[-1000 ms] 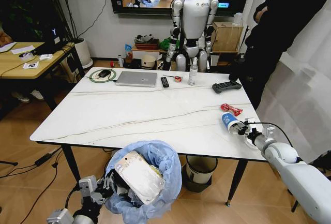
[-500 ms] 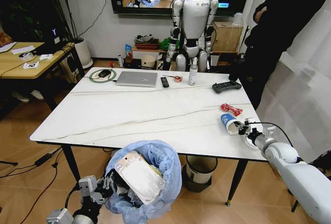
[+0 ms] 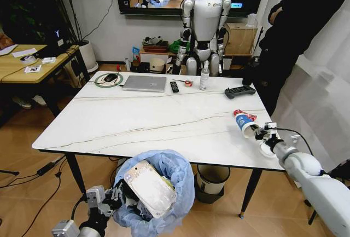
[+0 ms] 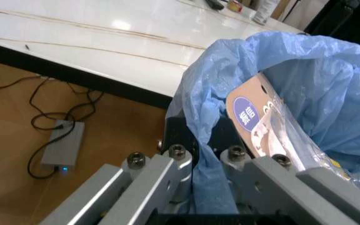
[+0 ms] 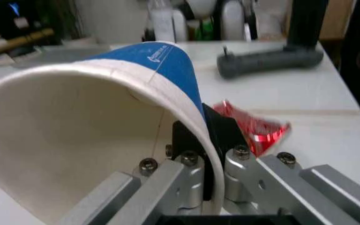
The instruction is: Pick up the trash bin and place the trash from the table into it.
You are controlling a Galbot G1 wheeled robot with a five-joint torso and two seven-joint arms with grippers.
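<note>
The bin (image 3: 158,193), lined with a blue bag, is held off the floor by the left gripper (image 3: 112,197), just below the near edge of the table (image 3: 136,122). In the left wrist view the fingers (image 4: 167,159) are seen clamped over the rim, with bag film pinched between them, so the bin lies directly ahead of that gripper. Inside the bin, a flat tan-and-white packet (image 3: 149,186) lies tilted against the liner, just beyond the gripped rim.

The right gripper (image 3: 261,134) is at the table's right edge and is closed on the wall of the cup (image 3: 244,123). In the right wrist view one finger (image 5: 224,136) is seen outside the cup (image 5: 105,122) and the other inside its mouth, the cup being tipped on its side with its open end toward the camera. Whether it has been lifted clear of the tabletop cannot be told.

A red wrapper (image 3: 244,115) lies on the table just beyond the cup, close to the right gripper's tips. A grey controller (image 3: 239,91) lies farther beyond it, and a laptop (image 3: 144,83) is well away toward the far left.

Progress is judged as mid-task: the bin is picked up and partly filled; the cup is grasped but not yet binned, and the wrapper is untouched.
</note>
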